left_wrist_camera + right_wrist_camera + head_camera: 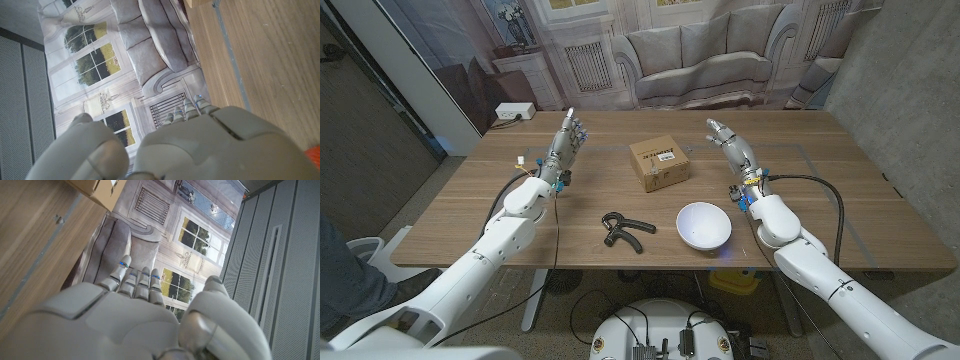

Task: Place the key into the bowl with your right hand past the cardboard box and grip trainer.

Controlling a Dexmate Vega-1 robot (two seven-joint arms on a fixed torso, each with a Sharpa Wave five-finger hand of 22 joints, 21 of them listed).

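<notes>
Behind the wooden tabletop (520, 220) hangs a printed backdrop (690, 50) of a pale sofa, tall windows and panelled walls, with a grey wall to the right side.

Both of the robot's hands are raised off the wood, fingers pointing away toward the backdrop. The left hand (565, 140) stands on the left side of the tabletop, fingers straight and close together, holding nothing. The right hand (730, 143) is up on the right side, fingers extended and slightly parted, also holding nothing. From the right wrist view, the fingers (135, 280) reach out side by side with the thumb set apart, and nothing is between them; the left wrist view shows the same for the other hand.

Between the two hands, toward the far half of the tabletop, sits a small cardboard box (658, 162) with a white label on top. Nearer the robot and left of centre lies a black grip trainer (621, 231), its handles splayed. Just right of it, close to the right forearm, stands a white bowl (704, 226), and I can see nothing in it. The small pale object (523, 160) just left of the left hand is a connector on the arm's wiring, not the key. A white power strip (514, 112) lies beyond the far left corner.
</notes>
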